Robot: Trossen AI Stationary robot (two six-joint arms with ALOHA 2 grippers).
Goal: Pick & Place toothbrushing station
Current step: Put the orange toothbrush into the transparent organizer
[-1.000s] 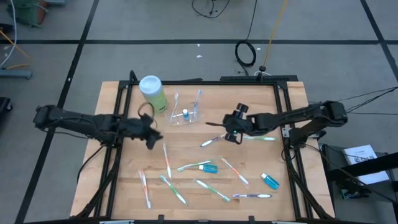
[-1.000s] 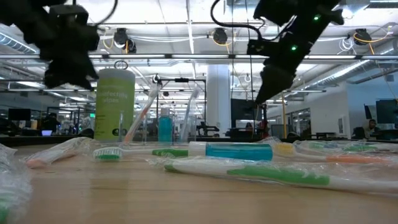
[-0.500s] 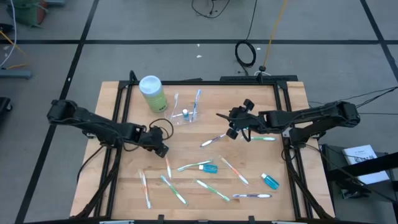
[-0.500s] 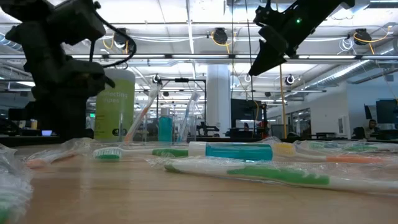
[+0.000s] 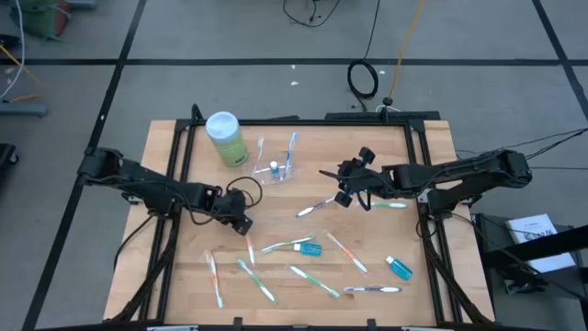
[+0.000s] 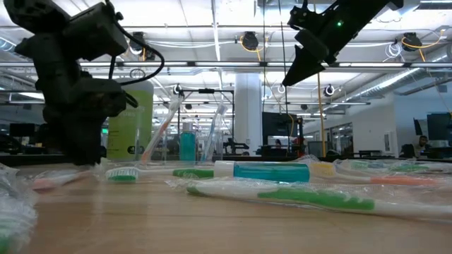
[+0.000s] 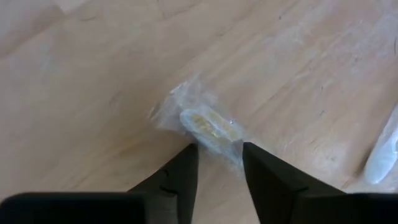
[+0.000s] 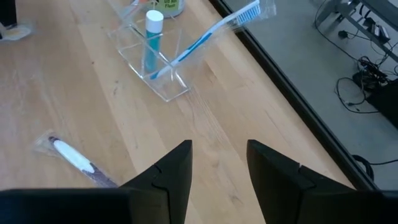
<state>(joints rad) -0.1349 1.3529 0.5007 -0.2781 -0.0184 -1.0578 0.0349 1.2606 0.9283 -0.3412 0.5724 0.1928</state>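
The wooden table (image 5: 184, 285) fills the middle of the high view, with a dark arm reaching in from each side.

The left arm (image 5: 147, 188) comes in from the left edge. Its left gripper (image 7: 217, 158) is down low at the table, a bit left of the middle. The two fingers (image 7: 180, 180) stand a little apart, one on each side of the bristle end of a wrapped toothbrush (image 7: 210, 127). They are not pinching it yet, and that brush lies flat on the wood.

The right arm (image 5: 459, 175) comes in from the right edge. Its right gripper (image 8: 217, 162) hangs in the air, right of the middle and up off the table. The fingers are apart and there is nothing between them.

A green bottle (image 5: 225, 136) with a white cap stands in the upper left part of the table.

Just to its right is the clear cup (image 5: 276, 170). A blue brush (image 8: 205, 37) and a small tube (image 8: 151, 40) stand in it.

More brushes (image 5: 317, 280) lie scattered over the lower half of the table. Two blue tubes lie there too, one (image 5: 310, 249) near the middle and one (image 5: 399, 268) at the lower right.
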